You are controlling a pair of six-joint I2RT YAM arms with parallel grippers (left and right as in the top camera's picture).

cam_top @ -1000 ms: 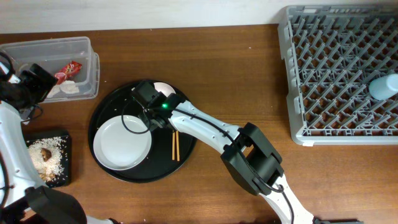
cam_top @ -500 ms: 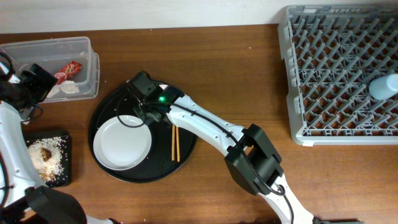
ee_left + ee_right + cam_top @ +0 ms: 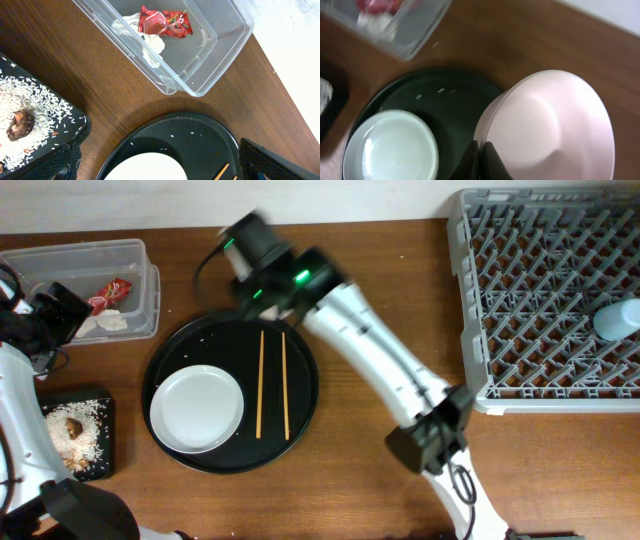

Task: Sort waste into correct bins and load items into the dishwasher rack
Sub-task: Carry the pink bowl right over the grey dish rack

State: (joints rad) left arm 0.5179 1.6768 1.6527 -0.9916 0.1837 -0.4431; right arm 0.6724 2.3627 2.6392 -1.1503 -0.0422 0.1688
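Over the far rim of the round black tray (image 3: 300,420): small pale pink bowl (image 3: 555,125) aloft, right gripper (image 3: 481,150) pinched tight on its rim.
Bowl tipped, open hollow inside toward the wrist camera. Pair of thin wooden chopsticks (image 3: 284,385) flat on the tray beside the white round plate (image 3: 197,408); sticks parallel, slightly apart, long axes running near edge to far edge. Plate glossy, faintly ringed. Clear plastic tub (image 3: 200,45) holds red snack wrapper (image 3: 165,22), crumpled white tissue (image 3: 150,45). Left gripper (image 3: 165,165) fingers spread wide, empty.
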